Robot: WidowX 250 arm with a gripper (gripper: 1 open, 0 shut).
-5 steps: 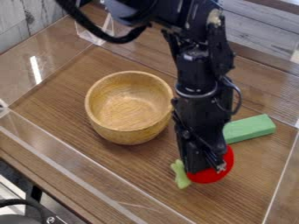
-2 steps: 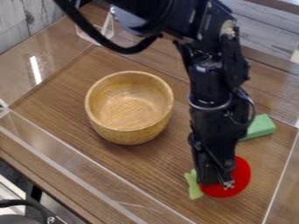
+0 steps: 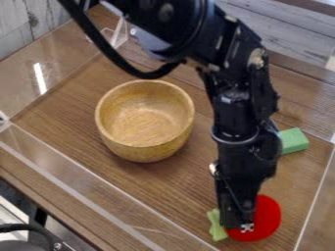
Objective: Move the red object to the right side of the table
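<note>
Near the front right corner of the table (image 3: 78, 83), the red object (image 3: 262, 218) lies on the wood with a small green piece just to the left. Right over it stands the gripper (image 3: 242, 224), pointing almost straight down, its dark fingers covering the ball's left side; whether the jaws are pinching it or spread I cannot tell. Behind the arm lies a green block (image 3: 293, 140), and further left a wooden bowl (image 3: 145, 120).
</note>
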